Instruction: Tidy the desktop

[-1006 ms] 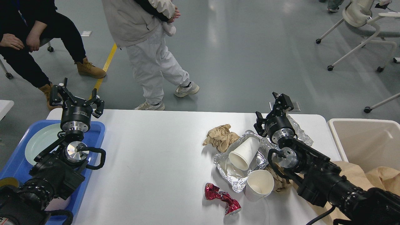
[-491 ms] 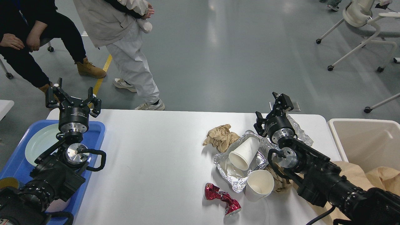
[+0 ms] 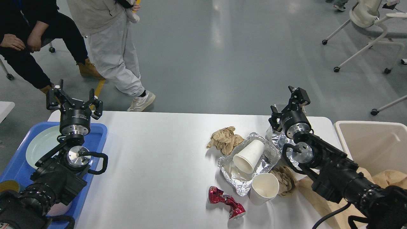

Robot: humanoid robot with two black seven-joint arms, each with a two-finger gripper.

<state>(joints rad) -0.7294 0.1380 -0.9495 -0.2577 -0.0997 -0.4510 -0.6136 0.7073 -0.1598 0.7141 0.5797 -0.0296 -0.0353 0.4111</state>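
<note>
The white desktop [image 3: 159,152] holds litter on its right half: a crumpled brown paper [image 3: 225,138], a foil tray [image 3: 237,178] with a white paper cup [image 3: 248,156] lying on its side in it, and an upright white cup [image 3: 264,188]. There is also a crushed red can [image 3: 226,202], crumpled foil [image 3: 278,140] and a brown paper wad [image 3: 287,179]. My right gripper [image 3: 286,107] is open and empty, raised over the table's far right edge beyond the foil. My left gripper [image 3: 74,101] is open and empty above the far end of the blue tray.
A blue tray [image 3: 16,171] with a pale green plate [image 3: 39,148] sits at the left edge. A beige bin [image 3: 375,143] holding brown paper stands right of the table. Two people stand and sit beyond the far left corner. Wheeled chairs are at the far right.
My right gripper has moved right and farther back, off the foil tray area. My left gripper shifted slightly left. The standing person walked left.
</note>
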